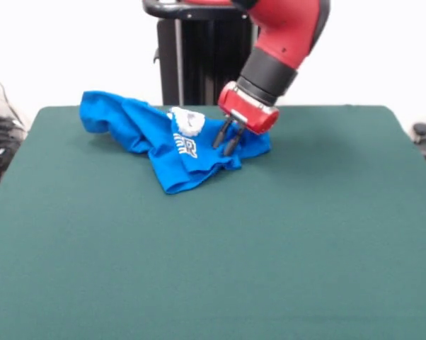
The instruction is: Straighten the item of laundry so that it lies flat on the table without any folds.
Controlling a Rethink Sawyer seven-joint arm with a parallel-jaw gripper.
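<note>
Dark fingers point(218, 139) a little apart, tips down at bunched bright blue cotton T-shirt point(167, 138) on dark green felt table point(269, 241); cloth heaped mostly beside them (print showing on top); likely risk: pinching two layers, dragging folds along.

Crumpled blue T-shirt point(167, 142) on green table point(269, 234), claw point(225, 147) touching its right end

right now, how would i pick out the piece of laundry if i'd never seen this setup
Find the big dark green table; near its far edge, under the red arm's gripper, lies a crumpled heap of cloth. That is the T-shirt: bright blue with white print, bunched in folds, and the only loose thing on the table.
</note>
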